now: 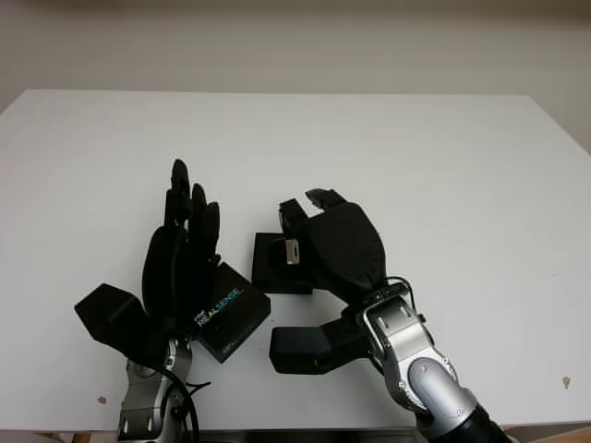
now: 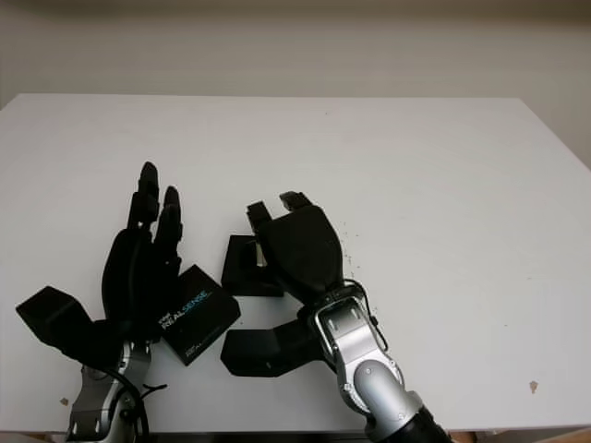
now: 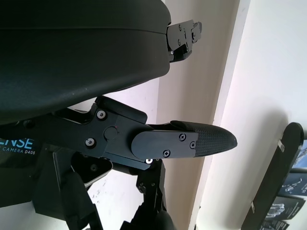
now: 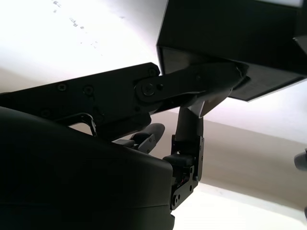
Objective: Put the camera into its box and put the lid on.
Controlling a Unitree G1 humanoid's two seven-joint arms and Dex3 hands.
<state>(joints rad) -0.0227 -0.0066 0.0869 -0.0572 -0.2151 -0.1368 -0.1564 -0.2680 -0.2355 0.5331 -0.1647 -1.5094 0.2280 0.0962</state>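
Note:
An open black box sits on the white table near its front edge. My right hand hovers over the box's right side, closing on the small silver camera, which still sits in the box opening. In the right wrist view the camera is under a finger beside the box wall. The black lid, printed REALSENSE, lies flat to the left of the box. My left hand is open, upright over the lid's left edge; its wrist view catches the lid.
The white table stretches wide behind and to the right of both hands. A few small dark specks mark its front right part. The front edge runs close below my wrists.

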